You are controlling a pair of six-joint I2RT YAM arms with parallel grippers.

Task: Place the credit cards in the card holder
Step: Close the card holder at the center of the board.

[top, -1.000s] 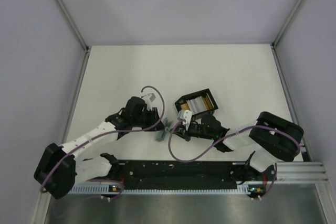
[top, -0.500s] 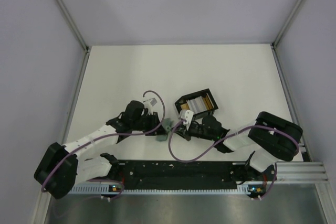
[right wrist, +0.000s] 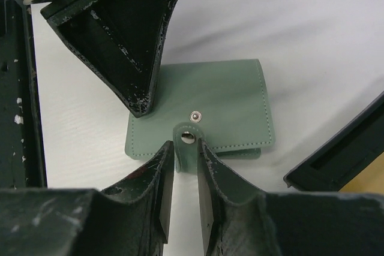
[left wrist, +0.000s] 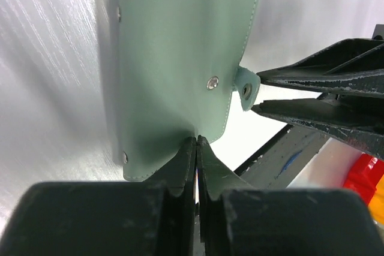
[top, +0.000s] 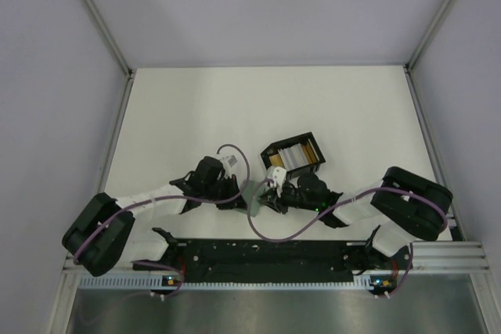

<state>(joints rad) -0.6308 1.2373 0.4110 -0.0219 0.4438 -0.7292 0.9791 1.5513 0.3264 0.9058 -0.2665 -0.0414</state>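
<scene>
The sage-green card holder [top: 249,191] lies folded shut on the white table between my two grippers. In the left wrist view my left gripper [left wrist: 197,143] is shut, with its fingertips against the card holder [left wrist: 174,58]. My right gripper [right wrist: 186,148] stands slightly open, with the holder's snap tab [right wrist: 188,142] between its fingertips and unsnapped from the stud [right wrist: 194,116]. The left gripper's fingers [right wrist: 132,70] reach the card holder [right wrist: 216,97] from the far left. The credit cards [top: 300,156], pale and orange, stand in the black box behind the holder.
The black compartment box [top: 275,149] sits just behind the right gripper; its corner [right wrist: 336,154] shows at the right wrist view's lower right. A black rail [top: 266,252] runs along the near table edge. Metal frame posts and grey walls close in both sides.
The left arm moved down to the card holder and its jaws closed. The right gripper's jaws parted around the snap tab. The holder now lies flatter.
</scene>
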